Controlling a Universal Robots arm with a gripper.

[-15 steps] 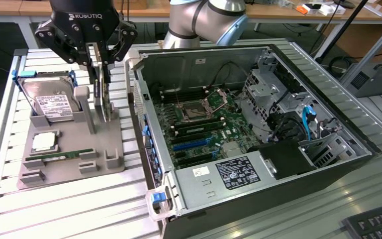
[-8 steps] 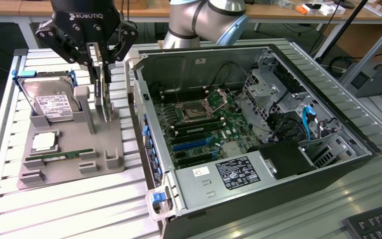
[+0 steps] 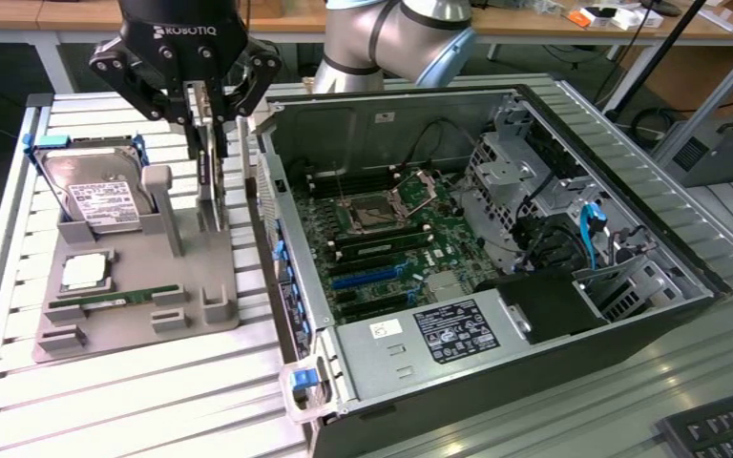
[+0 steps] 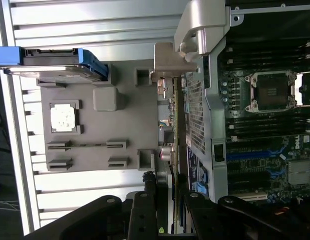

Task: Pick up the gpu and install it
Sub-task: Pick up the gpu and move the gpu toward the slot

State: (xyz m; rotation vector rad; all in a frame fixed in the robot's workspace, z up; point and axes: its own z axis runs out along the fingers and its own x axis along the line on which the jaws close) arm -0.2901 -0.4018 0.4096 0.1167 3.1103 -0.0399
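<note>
The gpu (image 3: 211, 186) is a thin dark card seen edge-on, held upright over the side of the grey holder (image 3: 125, 329) nearest the computer case. My gripper (image 3: 210, 119) comes down from above and is shut on the card's upper edge, one finger on each face. In the wrist view the gpu (image 4: 175, 125) runs as a narrow strip from between my fingers (image 4: 142, 212) to its silver end bracket (image 4: 170, 60). It lies between the holder and the case wall. Whether its lower edge still touches the holder I cannot tell.
The grey holder also carries a hard drive (image 3: 102, 196) with blue rails, a square processor (image 3: 87, 272) and a green memory stick (image 3: 118, 299). The open computer case (image 3: 672, 286) lies on the exterior view's right, its motherboard (image 3: 380, 239) exposed. A keyboard (image 3: 723, 429) sits at the near corner.
</note>
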